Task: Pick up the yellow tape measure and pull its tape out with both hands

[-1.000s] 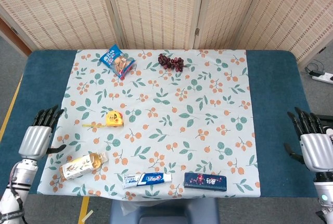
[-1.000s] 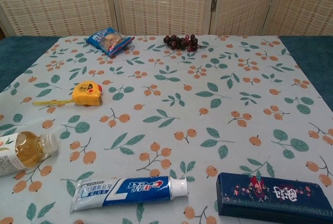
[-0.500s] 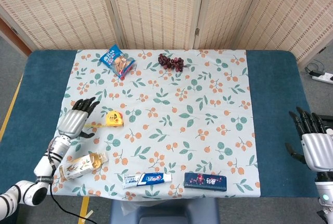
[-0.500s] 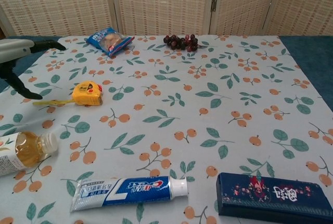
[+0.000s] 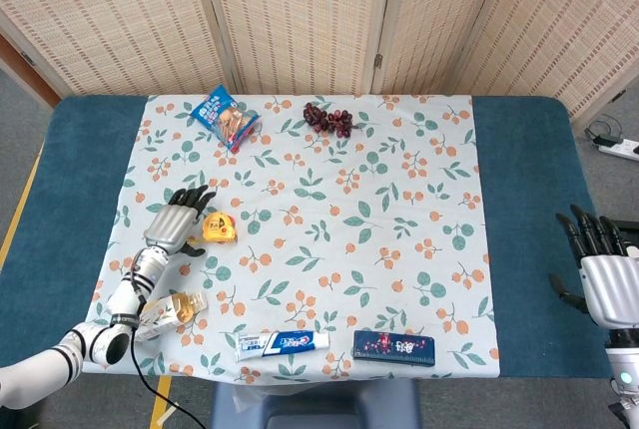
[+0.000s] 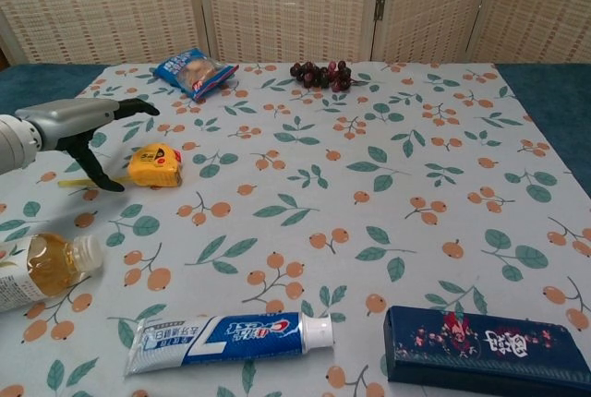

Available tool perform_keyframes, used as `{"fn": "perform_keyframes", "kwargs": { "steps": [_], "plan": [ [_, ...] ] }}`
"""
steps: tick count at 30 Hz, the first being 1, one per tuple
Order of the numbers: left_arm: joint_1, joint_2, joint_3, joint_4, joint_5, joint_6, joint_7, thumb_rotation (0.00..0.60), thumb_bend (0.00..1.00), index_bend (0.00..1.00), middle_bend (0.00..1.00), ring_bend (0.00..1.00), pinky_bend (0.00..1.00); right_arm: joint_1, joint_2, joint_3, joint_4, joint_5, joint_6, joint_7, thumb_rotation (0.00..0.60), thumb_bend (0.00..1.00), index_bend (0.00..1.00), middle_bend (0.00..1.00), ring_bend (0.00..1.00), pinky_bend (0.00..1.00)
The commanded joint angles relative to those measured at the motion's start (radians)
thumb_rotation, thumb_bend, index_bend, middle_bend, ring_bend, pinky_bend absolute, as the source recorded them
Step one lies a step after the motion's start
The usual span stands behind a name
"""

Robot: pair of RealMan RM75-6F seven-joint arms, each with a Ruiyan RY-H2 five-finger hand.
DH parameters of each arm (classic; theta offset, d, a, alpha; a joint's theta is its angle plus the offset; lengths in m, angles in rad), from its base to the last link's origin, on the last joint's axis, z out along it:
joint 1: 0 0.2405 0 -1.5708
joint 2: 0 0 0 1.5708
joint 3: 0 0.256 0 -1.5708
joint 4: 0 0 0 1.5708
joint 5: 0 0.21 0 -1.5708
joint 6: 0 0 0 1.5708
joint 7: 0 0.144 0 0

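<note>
Yellow tape measure (image 5: 220, 227) lies on the counter (image 5: 519, 210) toward its left edge, a short length of tape drawn out. Just beside it hangs the left hand (image 5: 180, 220), fingers apart, holding nothing. The right hand (image 5: 602, 271) hovers, empty and spread, at the right edge.

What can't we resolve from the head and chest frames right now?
- Left hand versus yellow tape measure: the two views do not settle whether the fingers touch the case.
- Tape: the hand covers most of the pulled-out strip in the head view.
- Bottle: cut off by the chest view's left edge; the forearm crosses it in the head view.
- Right hand: outside the chest view, wrist cropped in the head view.
- Toothpaste print: too small.
</note>
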Motion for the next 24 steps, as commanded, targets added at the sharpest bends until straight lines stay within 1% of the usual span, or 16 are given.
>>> {"fn": "perform_keyframes", "kwargs": {
  "steps": [1,7,14,18,24],
  "plan": [
    [-0.025,-0.037,-0.008,0.045,-0.013,-0.021,-0.027,0.6,0.15,0.04,0.04,0.05,0.0,-0.001,0.0,0.0,0.001,0.003,0.0,0.0,0.6,0.37,0.0,0.0,0.04,0.0],
    [-0.061,-0.076,-0.018,0.125,-0.033,-0.054,-0.033,0.6,0.15,0.05,0.04,0.06,0.0,-0.006,0.001,-0.001,0.003,0.005,0.005,0.004,0.6,0.37,0.0,0.0,0.04,0.0],
    [-0.085,-0.102,-0.047,0.205,-0.09,-0.105,-0.064,0.6,0.15,0.07,0.07,0.07,0.0,-0.013,-0.001,-0.003,0.008,0.014,0.008,0.011,0.6,0.37,0.0,0.0,0.04,0.0],
    [-0.089,-0.091,-0.043,0.19,-0.09,-0.127,-0.086,0.6,0.15,0.09,0.09,0.08,0.0,-0.014,-0.006,-0.004,0.014,0.012,0.008,0.016,0.6,0.37,0.0,0.0,0.05,0.0],
    [-0.098,-0.069,-0.018,0.153,-0.064,-0.138,-0.081,0.6,0.16,0.19,0.14,0.11,0.0,-0.016,-0.009,-0.005,0.023,0.012,0.008,0.026,0.6,0.37,0.0,0.0,0.05,0.0]
  ]
}}
